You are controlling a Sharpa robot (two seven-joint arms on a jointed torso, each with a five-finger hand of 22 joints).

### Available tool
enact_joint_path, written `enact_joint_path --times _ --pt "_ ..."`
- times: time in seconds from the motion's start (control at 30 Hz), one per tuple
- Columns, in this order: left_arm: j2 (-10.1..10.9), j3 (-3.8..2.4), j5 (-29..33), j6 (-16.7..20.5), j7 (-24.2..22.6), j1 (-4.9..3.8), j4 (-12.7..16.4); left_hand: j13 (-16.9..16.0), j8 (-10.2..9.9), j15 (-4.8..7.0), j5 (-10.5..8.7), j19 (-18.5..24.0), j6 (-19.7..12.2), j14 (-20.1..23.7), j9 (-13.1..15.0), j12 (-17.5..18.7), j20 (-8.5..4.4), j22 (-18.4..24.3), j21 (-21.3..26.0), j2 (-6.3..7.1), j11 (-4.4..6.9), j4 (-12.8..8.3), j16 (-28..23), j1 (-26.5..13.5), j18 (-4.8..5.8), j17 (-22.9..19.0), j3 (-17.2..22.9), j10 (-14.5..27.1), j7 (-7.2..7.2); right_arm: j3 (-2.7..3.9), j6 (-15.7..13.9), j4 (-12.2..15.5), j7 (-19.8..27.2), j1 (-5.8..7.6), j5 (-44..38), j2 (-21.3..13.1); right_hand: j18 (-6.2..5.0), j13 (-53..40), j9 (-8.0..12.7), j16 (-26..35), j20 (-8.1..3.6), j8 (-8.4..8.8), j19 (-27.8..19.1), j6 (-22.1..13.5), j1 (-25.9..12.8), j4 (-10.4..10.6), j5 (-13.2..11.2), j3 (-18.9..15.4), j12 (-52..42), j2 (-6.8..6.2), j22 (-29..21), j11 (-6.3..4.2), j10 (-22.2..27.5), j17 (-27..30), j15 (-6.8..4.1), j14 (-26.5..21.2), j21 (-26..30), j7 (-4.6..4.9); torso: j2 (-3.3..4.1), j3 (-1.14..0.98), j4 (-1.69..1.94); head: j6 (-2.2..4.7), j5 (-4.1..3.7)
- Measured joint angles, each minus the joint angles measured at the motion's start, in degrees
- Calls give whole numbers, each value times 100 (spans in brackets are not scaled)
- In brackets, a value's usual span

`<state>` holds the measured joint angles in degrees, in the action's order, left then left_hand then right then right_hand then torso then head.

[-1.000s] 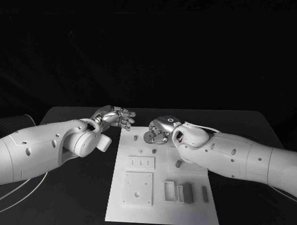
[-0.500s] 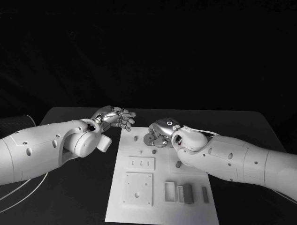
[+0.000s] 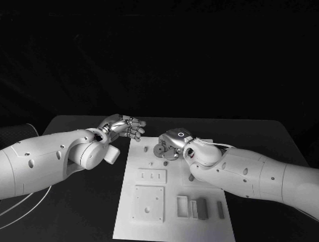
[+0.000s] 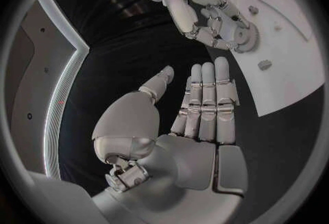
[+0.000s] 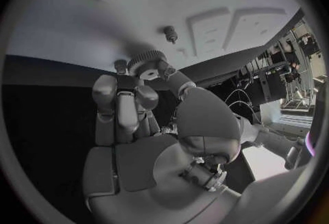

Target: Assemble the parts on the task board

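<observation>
Black table — white task board lengthwise on it — dark surroundings.

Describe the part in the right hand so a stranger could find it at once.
Start at the white task board in the middle of the black table, then go to its far end, where the right hand grips the gear. It is round with a toothed rim, unlike the small pegs nearby.

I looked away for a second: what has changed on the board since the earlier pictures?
The right arm has barely moved over the task board. The right hand keeps holding the round toothed part at the far end. The left hand stays open beside the board.
</observation>
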<state>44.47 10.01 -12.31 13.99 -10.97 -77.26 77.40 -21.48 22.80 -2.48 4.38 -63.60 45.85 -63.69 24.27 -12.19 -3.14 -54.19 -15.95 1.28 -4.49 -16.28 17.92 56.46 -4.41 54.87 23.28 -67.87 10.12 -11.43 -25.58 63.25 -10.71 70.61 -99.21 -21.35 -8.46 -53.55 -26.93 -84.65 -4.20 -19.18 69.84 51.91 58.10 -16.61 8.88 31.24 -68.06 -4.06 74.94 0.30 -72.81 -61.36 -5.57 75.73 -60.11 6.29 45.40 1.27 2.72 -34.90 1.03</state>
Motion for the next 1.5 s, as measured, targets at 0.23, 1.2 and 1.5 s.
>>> enact_joint_path --times 0.23,1.2,1.5 --pt "-3 0 0 -1 3 0 -10 -5 0 1 0 0 0 1 5 0 0 -3 7 0 0 0 0 0 13 -1 0 0 0 -7 -35 -31 -73 -4 -57 5 -1 5 16 0 0 8 0 0 30 -2 23 -3 0 30 0 0 0 5 1 1 0 0 1 -1 -1 9 8" --pt "-18 -1 -1 -2 11 0 -20 -13 0 2 0 0 0 2 14 22 0 -8 23 20 0 0 -21 20 -26 9 0 0 0 -16 -32 -96 -131 -17 -27 69 -5 20 97 23 22 198 19 -158 71 18 17 16 74 -114 0 53 -90 95 48 25 0 151 1 1 -2 10 22" --pt "-14 -1 -2 -2 13 -2 -21 -14 0 2 0 0 0 2 14 22 0 -7 22 20 0 0 -22 20 -4 14 0 0 0 -16 0 -130 -137 -16 49 60 -5 20 214 45 23 338 60 -396 -47 89 -27 39 83 -318 0 136 -71 163 109 -9 37 233 1 1 -4 3 20"
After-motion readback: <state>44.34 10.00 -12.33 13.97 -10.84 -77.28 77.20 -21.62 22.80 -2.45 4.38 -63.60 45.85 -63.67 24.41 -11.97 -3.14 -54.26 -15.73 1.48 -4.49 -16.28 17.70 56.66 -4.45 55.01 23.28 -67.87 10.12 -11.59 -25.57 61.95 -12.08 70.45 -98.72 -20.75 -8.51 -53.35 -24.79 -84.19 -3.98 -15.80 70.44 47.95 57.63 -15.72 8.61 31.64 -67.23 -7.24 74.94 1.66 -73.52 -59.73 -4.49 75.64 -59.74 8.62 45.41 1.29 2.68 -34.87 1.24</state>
